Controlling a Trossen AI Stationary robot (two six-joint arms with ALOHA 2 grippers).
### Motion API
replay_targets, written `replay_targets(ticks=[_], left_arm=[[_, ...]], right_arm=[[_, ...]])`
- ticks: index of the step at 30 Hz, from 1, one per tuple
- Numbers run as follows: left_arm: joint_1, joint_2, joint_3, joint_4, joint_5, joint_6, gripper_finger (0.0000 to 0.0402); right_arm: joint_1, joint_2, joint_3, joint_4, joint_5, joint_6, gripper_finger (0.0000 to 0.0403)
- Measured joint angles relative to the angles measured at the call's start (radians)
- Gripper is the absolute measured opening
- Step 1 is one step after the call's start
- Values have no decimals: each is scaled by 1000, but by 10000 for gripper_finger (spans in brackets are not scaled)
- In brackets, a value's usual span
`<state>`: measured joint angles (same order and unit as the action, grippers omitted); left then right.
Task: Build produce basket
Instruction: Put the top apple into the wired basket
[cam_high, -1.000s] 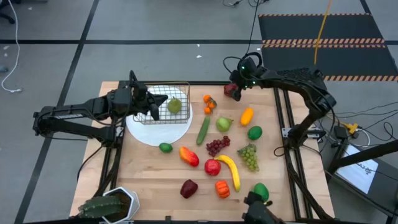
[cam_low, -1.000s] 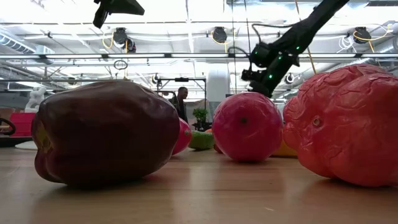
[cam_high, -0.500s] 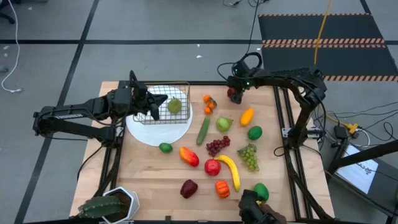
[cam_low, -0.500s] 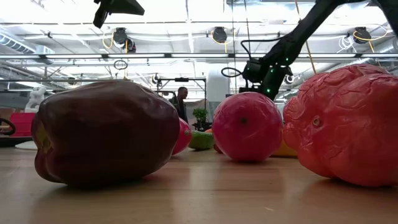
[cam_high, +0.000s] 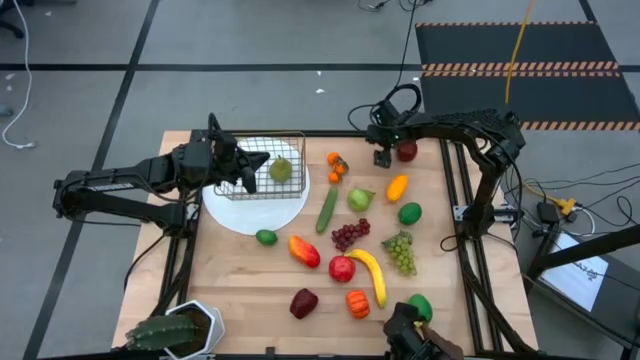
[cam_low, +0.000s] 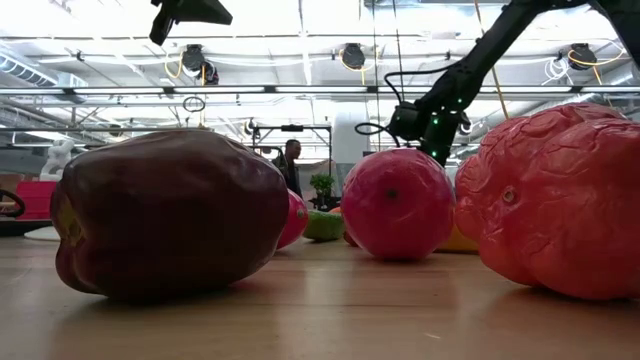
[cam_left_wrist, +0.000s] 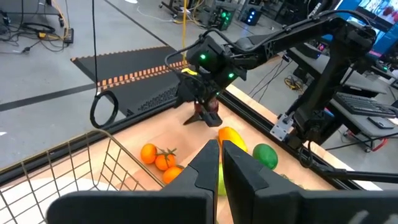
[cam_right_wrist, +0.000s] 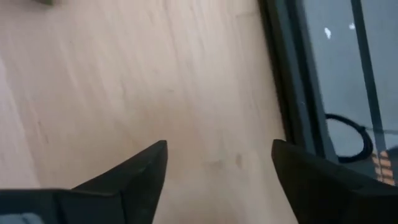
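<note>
Nearest the low camera: dark red pepper (cam_low: 170, 212), red apple (cam_low: 398, 204) and a blurred red fruit (cam_low: 560, 195) hiding most produce. Mid-table: wire basket (cam_high: 262, 165) on white plate (cam_high: 258, 208), below the closed left end effector (cam_high: 240, 170). Far edge: right end effector (cam_high: 383, 156), fingers apart, empty, over bare wooden table (cam_high: 230, 270); beside it a red apple (cam_high: 406, 151). Beyond: grey floor (cam_high: 250, 90), a distant person (cam_low: 291, 160).

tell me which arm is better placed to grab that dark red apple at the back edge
The right. Its open, empty claw hangs just beside the dark red apple, while the left claw is shut at the basket on the far side of the table.
</note>
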<state>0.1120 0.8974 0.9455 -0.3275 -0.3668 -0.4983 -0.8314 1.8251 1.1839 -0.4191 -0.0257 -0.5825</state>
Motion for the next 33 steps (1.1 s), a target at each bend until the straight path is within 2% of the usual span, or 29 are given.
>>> replay_targets(ticks=[5, 9, 12, 19, 26, 29, 33], left_arm=[[0, 0, 0, -3, 0, 9, 22], [0, 0, 0, -18, 0, 22, 22], [0, 0, 0, -32, 0, 23, 22], [0, 0, 0, -51, 1, 16, 22], [0, 0, 0, -50, 1, 29, 22], [0, 0, 0, -50, 1, 30, 22], [0, 0, 0, -49, 1, 31, 22]], right_arm=[[10, -96, 0, -18, -1, 160, 276], [16, -218, 0, -57, -5, 255, 300], [-2, -286, 1, -94, -2, 264, 319], [-83, -316, 0, -246, 38, 388, 339], [-83, -362, 0, -341, 51, 542, 337], [-82, -408, 0, -366, 50, 518, 337], [-76, -449, 0, -425, 88, 244, 337]])
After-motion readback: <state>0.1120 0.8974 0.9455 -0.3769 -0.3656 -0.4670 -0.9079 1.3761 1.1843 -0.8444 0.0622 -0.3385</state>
